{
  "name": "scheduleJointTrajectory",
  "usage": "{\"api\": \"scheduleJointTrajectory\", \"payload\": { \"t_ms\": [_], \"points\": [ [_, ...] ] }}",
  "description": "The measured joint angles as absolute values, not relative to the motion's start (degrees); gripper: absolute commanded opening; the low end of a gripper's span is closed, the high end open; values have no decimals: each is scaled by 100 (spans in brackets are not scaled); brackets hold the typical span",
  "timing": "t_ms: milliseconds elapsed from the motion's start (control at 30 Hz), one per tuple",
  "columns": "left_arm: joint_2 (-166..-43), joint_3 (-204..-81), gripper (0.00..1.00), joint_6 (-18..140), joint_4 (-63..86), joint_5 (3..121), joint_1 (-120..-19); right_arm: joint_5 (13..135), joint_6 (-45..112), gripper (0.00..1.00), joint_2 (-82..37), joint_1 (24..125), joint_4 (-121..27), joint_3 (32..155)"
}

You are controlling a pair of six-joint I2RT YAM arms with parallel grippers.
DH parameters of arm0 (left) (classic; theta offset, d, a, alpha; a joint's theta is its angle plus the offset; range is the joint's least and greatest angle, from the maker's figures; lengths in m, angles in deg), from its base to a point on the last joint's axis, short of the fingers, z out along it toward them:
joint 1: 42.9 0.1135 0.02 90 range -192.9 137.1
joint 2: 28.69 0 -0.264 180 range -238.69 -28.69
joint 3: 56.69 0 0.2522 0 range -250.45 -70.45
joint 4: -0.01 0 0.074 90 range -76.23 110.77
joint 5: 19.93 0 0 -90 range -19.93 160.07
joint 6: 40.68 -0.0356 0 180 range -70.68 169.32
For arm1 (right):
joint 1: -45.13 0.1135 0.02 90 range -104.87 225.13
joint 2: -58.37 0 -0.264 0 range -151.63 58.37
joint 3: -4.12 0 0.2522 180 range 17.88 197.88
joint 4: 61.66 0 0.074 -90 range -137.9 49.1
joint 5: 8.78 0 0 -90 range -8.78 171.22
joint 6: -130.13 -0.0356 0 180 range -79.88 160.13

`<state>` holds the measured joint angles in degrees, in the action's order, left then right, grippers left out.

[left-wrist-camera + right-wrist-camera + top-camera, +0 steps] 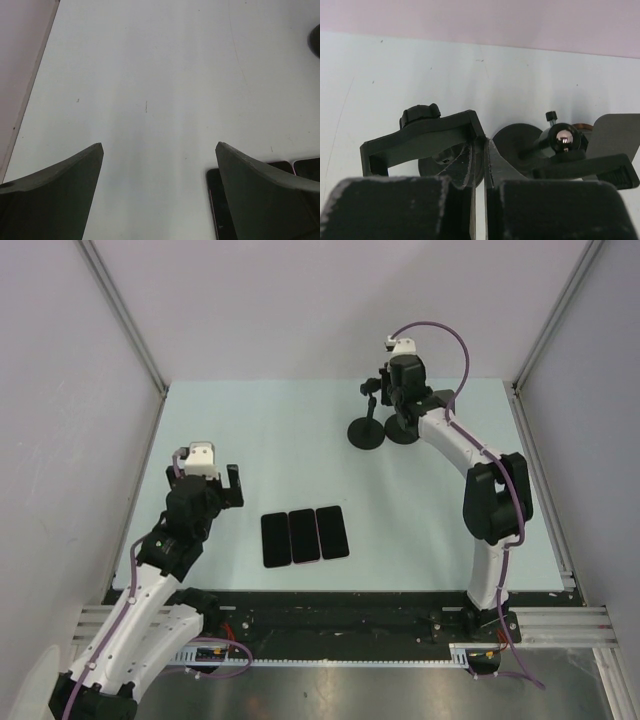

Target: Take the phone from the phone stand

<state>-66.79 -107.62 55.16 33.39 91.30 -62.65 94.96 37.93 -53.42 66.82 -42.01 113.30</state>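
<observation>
At the far right of the desk (250, 420), two black phone stands (366, 433) sit on round bases just beside each other. The right end effector (395, 395) hangs over them with its fingers (395, 210) pressed together. In the right wrist view the fingertips meet at the edge of the left stand's clamp bracket (420, 142). Whether they pinch any of it I cannot tell. Near the middle of the desk, three dark phones (304, 536) lie flat, side by side in a row, well apart from the stands. To their left the left end effector (208, 480) is spread wide over bare desk with nothing between its fingers, one phone edge (214, 205) showing beside its right finger.
</observation>
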Motion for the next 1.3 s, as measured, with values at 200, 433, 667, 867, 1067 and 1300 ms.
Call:
{"api": "scheduleJointTrajectory", "payload": {
  "t_ms": [200,433,667,867,1067,1300],
  "points": [
    [-6623,-10733,100,5481,3275,9239,-6265,9905,3511,25,-5510,6680,-4347,11454],
    [-6513,-10718,100,5508,3262,9277,-6265,9918,3408,67,-5469,6763,-4432,11457],
    [-6061,-10718,100,5733,3243,9456,-6265,9835,3482,97,-4676,6822,-4305,11266],
    [-5237,-10858,100,5835,3260,9886,-6265,9938,3524,100,-3017,6813,-4406,10311],
    [-4459,-11498,100,5779,3162,10433,-6265,10307,3609,100,-1425,6603,-4522,9212],
    [-3978,-11671,100,5599,3072,11194,-6265,10871,3743,100,303,6444,-4601,7695]
  ]
}}
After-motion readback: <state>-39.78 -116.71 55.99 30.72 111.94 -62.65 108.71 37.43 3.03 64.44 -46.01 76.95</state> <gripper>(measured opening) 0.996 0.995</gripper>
